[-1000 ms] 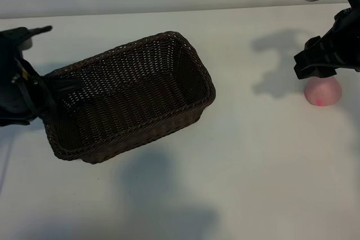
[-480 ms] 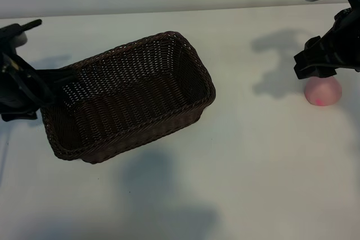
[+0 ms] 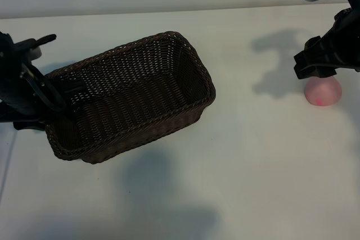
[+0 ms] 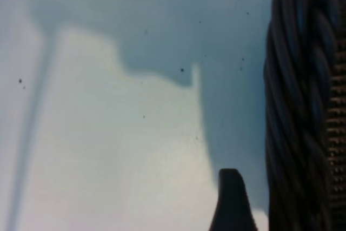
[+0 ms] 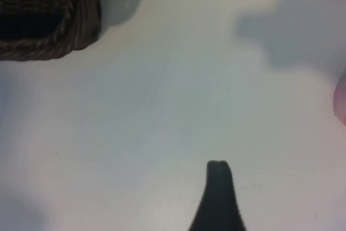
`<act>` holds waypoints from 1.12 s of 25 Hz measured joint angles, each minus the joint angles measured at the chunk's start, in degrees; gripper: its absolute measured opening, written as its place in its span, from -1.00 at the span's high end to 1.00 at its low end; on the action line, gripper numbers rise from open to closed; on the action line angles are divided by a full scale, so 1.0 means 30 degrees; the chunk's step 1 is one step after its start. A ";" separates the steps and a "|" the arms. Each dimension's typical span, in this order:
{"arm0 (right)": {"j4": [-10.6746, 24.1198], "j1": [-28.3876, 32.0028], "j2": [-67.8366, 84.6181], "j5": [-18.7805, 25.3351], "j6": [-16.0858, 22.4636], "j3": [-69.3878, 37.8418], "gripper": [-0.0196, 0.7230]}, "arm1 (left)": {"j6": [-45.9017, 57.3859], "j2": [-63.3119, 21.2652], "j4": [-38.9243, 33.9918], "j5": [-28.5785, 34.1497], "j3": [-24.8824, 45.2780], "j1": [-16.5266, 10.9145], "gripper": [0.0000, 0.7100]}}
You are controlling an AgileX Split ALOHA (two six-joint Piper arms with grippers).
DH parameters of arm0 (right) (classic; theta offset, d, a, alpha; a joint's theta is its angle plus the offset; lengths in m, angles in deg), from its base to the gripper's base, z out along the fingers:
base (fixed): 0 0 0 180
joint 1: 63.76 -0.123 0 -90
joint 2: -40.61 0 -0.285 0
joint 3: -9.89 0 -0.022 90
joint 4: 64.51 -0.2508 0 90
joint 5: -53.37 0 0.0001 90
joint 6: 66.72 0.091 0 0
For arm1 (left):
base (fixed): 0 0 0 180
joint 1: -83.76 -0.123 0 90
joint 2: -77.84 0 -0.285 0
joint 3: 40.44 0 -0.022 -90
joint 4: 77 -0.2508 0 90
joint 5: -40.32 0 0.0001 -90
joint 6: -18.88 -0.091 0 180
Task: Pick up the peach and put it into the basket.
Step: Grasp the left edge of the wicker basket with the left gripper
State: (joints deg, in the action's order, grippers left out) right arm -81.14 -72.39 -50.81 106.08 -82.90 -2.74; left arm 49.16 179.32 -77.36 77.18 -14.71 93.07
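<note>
my left gripper [image 3: 56, 91]: at the basket's left short end — one finger reaches over the rim into the basket, the rest of the hand sits outside that end. Jaws spread, straddling the wall; I can't tell if they press on it.
left wrist view: braided rim of the basket [image 4: 303, 106] fills one side, very close; one dark fingertip [image 4: 231, 198] of mine stands just beside the rim, outside it, over bare table.
my right gripper [image 3: 312, 66]: well apart from the basket, off its right end, hanging high above the peach and hiding its top. Jaws apart, nothing between them.
right wrist view: one dark fingertip [image 5: 219, 190] over bare table; a corner of the basket [image 5: 54, 25] far off at one edge; a sliver of pink peach [image 5: 340, 101] at the opposite edge.
peach [image 3: 323, 92]: on the table, far to the right of the basket — not in it. Pale pink, small red blotch on the near side. Under my right gripper; they don't touch.
basket [image 3: 129, 96]: dark brown wicker, rectangular, upright on the table, angled so its right end sits farther back than its left. Nothing visible inside but my left finger.
table [image 3: 247, 167]: white, carries the basket and peach; soft arm shadows in front of the basket and behind the peach.
</note>
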 joint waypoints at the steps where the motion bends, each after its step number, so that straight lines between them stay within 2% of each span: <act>1: 0.0000 0.0000 0.0000 0.0000 0.0000 0.0000 -0.53 | 0.0000 0.0240 0.0119 -0.0135 0.0000 0.0000 -0.43; 21: 0.0018 0.0000 0.0000 -0.0016 0.0000 0.0000 -0.53 | -0.0356 0.2220 -0.0065 -0.0935 0.0000 0.0000 -0.42; 24: 0.0018 0.0000 0.0000 -0.0016 0.0000 0.0000 -0.53 | -0.0397 0.2284 -0.0065 -0.0935 0.0000 0.0000 -0.32; 28: 0.0018 0.0000 0.0000 -0.0016 0.0000 0.0000 -0.53 | -0.0414 0.2284 -0.0043 -0.0951 0.0000 -0.0014 0.07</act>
State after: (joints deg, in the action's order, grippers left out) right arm -81.09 -72.39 -50.81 106.03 -82.90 -2.74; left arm 47.92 186.17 -77.49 74.33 -14.71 93.02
